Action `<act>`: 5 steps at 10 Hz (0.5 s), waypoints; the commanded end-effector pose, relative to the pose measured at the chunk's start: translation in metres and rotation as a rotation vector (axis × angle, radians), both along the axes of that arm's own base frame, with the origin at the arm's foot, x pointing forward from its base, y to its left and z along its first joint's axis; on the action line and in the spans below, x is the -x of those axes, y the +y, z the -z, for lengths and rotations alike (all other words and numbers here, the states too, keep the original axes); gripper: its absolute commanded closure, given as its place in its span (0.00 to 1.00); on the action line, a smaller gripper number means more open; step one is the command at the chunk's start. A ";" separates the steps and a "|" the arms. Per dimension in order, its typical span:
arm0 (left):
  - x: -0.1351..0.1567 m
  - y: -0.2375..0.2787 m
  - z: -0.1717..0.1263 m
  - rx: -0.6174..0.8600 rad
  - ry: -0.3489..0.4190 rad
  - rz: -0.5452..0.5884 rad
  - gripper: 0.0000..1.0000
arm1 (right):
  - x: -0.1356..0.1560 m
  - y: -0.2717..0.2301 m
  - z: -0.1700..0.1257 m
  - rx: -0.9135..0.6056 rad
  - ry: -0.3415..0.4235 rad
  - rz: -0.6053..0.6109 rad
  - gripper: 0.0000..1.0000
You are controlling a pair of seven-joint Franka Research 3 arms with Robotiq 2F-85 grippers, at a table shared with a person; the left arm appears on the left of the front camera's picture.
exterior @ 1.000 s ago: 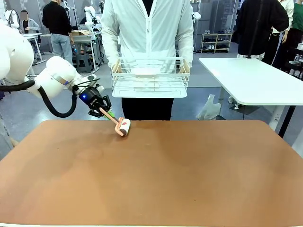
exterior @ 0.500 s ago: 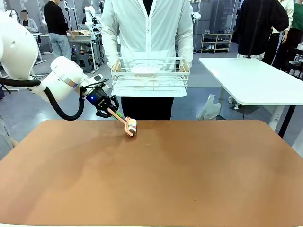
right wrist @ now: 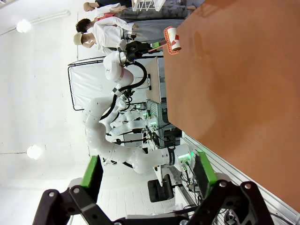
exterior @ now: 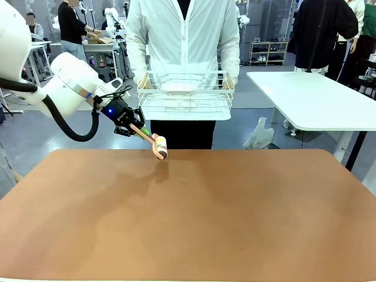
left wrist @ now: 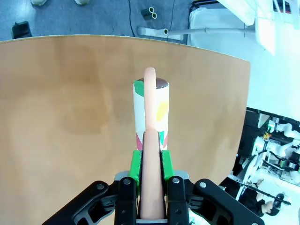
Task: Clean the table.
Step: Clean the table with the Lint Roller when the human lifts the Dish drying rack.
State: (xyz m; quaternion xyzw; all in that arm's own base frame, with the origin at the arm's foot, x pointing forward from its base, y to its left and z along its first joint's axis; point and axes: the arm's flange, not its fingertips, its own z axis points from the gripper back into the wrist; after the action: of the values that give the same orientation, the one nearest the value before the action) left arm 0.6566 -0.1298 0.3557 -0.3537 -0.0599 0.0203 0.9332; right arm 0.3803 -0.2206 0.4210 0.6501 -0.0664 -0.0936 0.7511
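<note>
Lifted clear of the tabletop in the past second, a peach-handled lint roller [exterior: 159, 147] with a white paper drum flecked green, yellow and red now hangs just above the far edge, at about eleven o'clock on the large reddish-brown table [exterior: 235, 223]. A second ago the drum was rolling along that edge towards one o'clock; now only its shadow falls on the wood. The left gripper [exterior: 133, 127], reaching in from nine o'clock, is clenched on the handle, and the left wrist view shows its green pads [left wrist: 136, 165] pressed against either side of the peach shaft. Judging by the lift, one sweep along the far edge looks finished, with either a fresh pass or a hand-off to come.

At twelve o'clock a person [exterior: 183, 35] in a white jacket holds a white wire basket [exterior: 186, 109] level just beyond the table. The table's matte top, with rounded corners and a pale rim, looks smooth and bare; any lint on it is too fine to tell. At two o'clock stands a separate white table [exterior: 311, 103]. The right gripper [right wrist: 146, 161] hovers well apart, at the near side, its jaws spread wide with nothing between them.
</note>
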 end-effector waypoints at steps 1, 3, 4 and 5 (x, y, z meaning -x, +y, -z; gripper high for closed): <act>0.013 0.010 -0.012 0.015 -0.010 0.041 0.79 | 0.000 0.000 -0.003 0.006 0.004 0.003 0.00; 0.017 0.015 -0.031 0.001 -0.027 0.039 0.79 | 0.000 0.000 -0.003 0.006 0.004 0.003 0.00; 0.021 0.019 -0.039 0.002 -0.028 0.042 0.79 | 0.000 0.000 -0.003 0.006 0.004 0.003 0.00; 0.023 0.023 -0.044 -0.011 -0.013 0.041 0.79 | 0.000 0.000 -0.003 0.006 0.004 0.003 0.00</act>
State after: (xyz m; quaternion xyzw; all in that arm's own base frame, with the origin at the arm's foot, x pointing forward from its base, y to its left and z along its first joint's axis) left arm 0.6481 -0.1144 0.3990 -0.3555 -0.0676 0.0080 0.9322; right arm 0.3803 -0.2206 0.4210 0.6501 -0.0664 -0.0937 0.7511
